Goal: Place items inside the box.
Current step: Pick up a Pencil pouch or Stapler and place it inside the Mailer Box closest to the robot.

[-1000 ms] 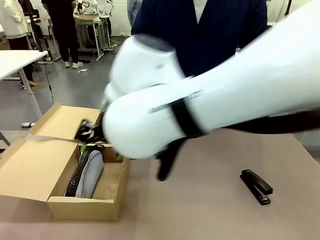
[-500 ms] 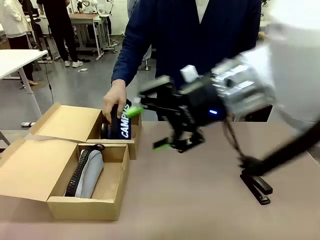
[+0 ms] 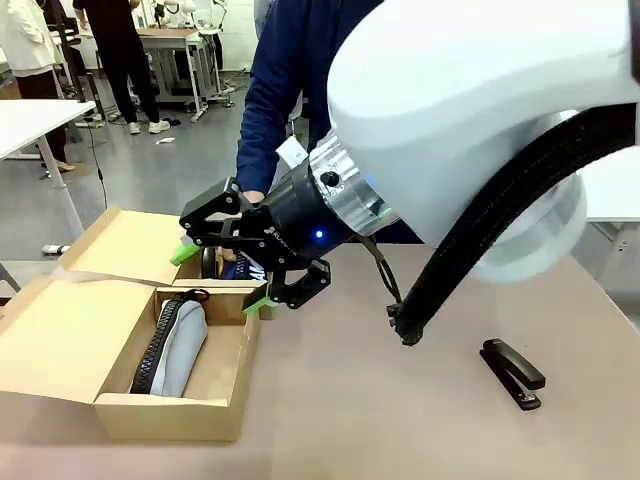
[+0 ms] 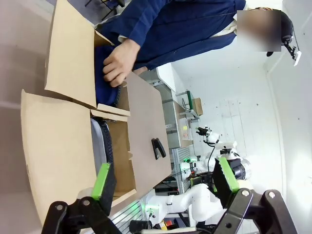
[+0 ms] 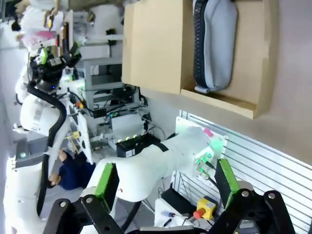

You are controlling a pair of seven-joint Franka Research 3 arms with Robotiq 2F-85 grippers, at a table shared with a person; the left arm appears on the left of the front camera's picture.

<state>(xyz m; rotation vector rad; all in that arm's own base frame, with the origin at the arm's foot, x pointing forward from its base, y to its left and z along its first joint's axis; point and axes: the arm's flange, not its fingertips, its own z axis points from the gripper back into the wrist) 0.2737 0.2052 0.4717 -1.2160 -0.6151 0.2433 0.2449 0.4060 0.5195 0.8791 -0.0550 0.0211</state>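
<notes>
Box [image 3: 165, 417] sits open on the desk [image 3: 400, 420], both flap lids folded back. Grey pencil case [image 3: 185, 355] lies lengthwise in the big compartment, black zip side up. Navy pouch [image 3: 243, 268] is in the small compartment with some white print showing, mostly hidden.

Right gripper [image 3: 216, 280] is high above the desk with its jaws spread wide and nothing between them. In the front view the navy pouch sits in the gap between the two fingers. The grey pencil case is lower down and to the left of the lower finger. That finger's green pad only overlaps the wall dividing the compartments in that view; it is high above it, not touching. Stapler [image 3: 513, 372] lies flat on the desk, well apart, to the right of the wrist in the front view.

In the right wrist view, right gripper [image 5: 165, 170] has released jaws. The box [image 5: 156, 44] is ahead of them, and the grey pencil case [image 5: 217, 41] is off toward the right-hand finger.

In the left wrist view, left gripper [image 4: 164, 175] also has released jaws, holding nothing. The box [image 4: 58, 156] is ahead on the left finger's side, with the grey pencil case [image 4: 96, 146] just past that finger. The stapler [image 4: 157, 147] is ahead in line with the gap. Farther ahead, the person's hand [image 4: 119, 61] presses on the navy pouch [image 4: 103, 75] in the small compartment.
</notes>
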